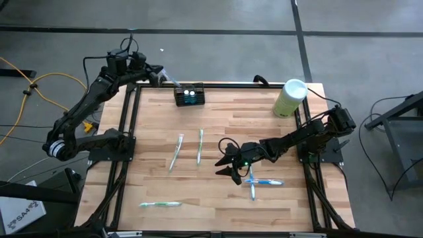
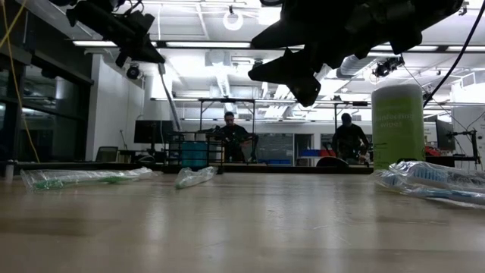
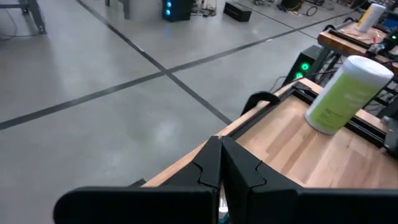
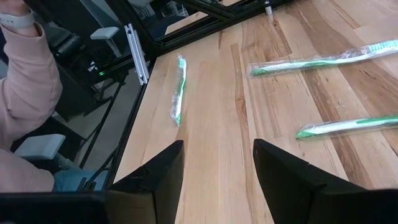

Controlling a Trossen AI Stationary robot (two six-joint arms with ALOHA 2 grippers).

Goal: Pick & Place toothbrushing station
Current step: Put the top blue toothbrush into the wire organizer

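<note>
My right gripper (image 1: pixel 229 165) hangs above the middle of the wooden table (image 1: pixel 264 125), jaws standing part open with nothing between them. My left gripper (image 1: pixel 160 75) is up at the far left corner of the table with its fingers (image 3: pixel 214 163) pressed together; from above a wrapped toothbrush sticks out at its tip.

The toothbrushing station (image 1: pixel 190 96), a small black slotted caddy, sits at the far edge of the table just beside my left gripper, apart from it.

What worries me: the other toothbrushes are sealed in slippery clear wrap and lie flat on the wood. If I close my right jaws on the loose plastic rather than the handle, the brush could slide out on the lift. The blue pair lie crossed and touching, so pulling one will likely drag the other. My left arm crowds the caddy, and bringing my right arm there risks a knock between the arms, or nudging the caddy off the edge.

Counts: six wrapped toothbrushes — two green ones (image 1: pixel 176 151) side by side near the middle, one green one (image 1: pixel 159 205) by the near edge, two blue ones (image 1: pixel 263 182) under my right arm, one at the tip of my left gripper. One caddy. One pale green canister (image 1: pixel 289 98) with a white lid at the far right corner.
</note>
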